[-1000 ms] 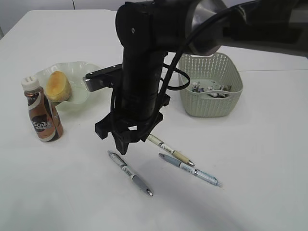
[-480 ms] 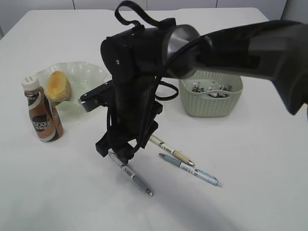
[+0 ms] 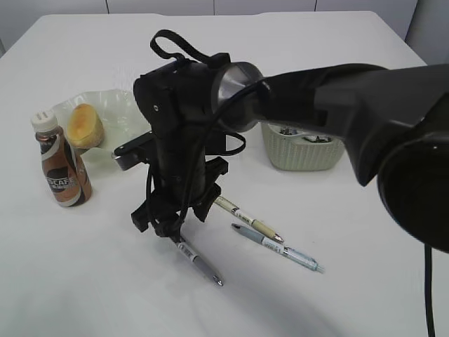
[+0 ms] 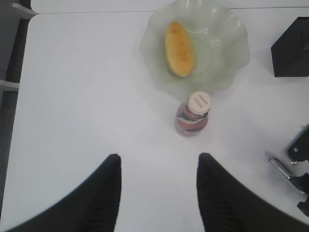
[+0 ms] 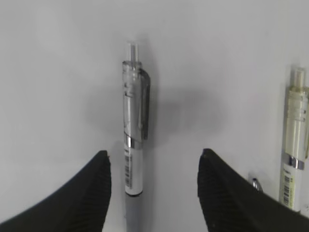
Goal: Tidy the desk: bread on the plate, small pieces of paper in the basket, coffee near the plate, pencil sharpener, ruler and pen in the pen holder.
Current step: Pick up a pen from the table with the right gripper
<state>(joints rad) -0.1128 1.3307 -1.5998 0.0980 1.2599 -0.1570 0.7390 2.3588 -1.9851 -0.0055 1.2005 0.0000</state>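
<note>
My right fingers (image 5: 152, 193) stand apart with nothing between their pads, straddling the grey-grip pen (image 5: 133, 140) on the desk (image 5: 58, 72); its barrel runs between them, nearer the left pad, so I judge a closing squeeze would catch it across its width. My left fingers (image 4: 157, 193) are likewise spread and empty, held high over bare desk. Ahead of them the bread (image 4: 178, 47) lies in the plate (image 4: 231, 58), with the coffee (image 4: 193, 115) just beside the rim. That view alone shows the pen holder (image 4: 292, 48), off to their right. The exterior view adds the basket (image 3: 309, 156) with paper scraps, and two more pens (image 3: 277, 247) beyond my right fingers.
</note>
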